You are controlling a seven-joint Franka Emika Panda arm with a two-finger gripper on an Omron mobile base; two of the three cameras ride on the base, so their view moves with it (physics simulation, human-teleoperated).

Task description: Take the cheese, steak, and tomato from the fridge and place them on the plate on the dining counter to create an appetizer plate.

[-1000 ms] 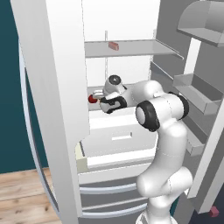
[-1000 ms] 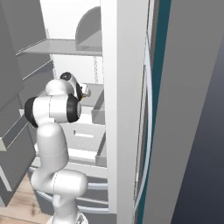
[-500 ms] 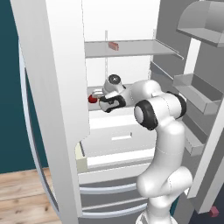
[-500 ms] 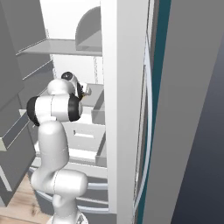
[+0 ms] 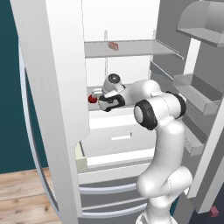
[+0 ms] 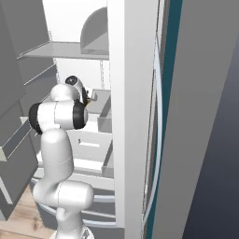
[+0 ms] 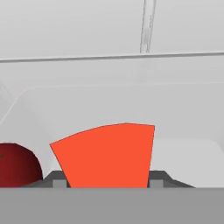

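The fridge (image 5: 52, 87) stands open in front of me, white inside with grey door bins (image 5: 194, 89) on the swung-out door to the right. The white arm reaches into the middle level, and its tool (image 5: 98, 97) sits just above the white drawer (image 5: 118, 131). From the hand view, the cheese (image 7: 107, 155), an orange wedge, stands right between the two dark finger tips (image 7: 59, 181), one at each lower corner of the wedge; the fingers are drawn in partway and lie against its sides, though I cannot tell whether they grip it firmly. Just beside the cheese, to its left in the hand view, rests the tomato (image 7: 15, 166), a dark red glossy ball, also seen in the left base view as a red spot (image 5: 92, 99) next to the tool. On the shelf above (image 5: 131, 48) lies the steak (image 5: 113, 46), a small reddish slab toward the shelf's back edge, well apart from the tool. I can read no labels, brands or writing on anything here.
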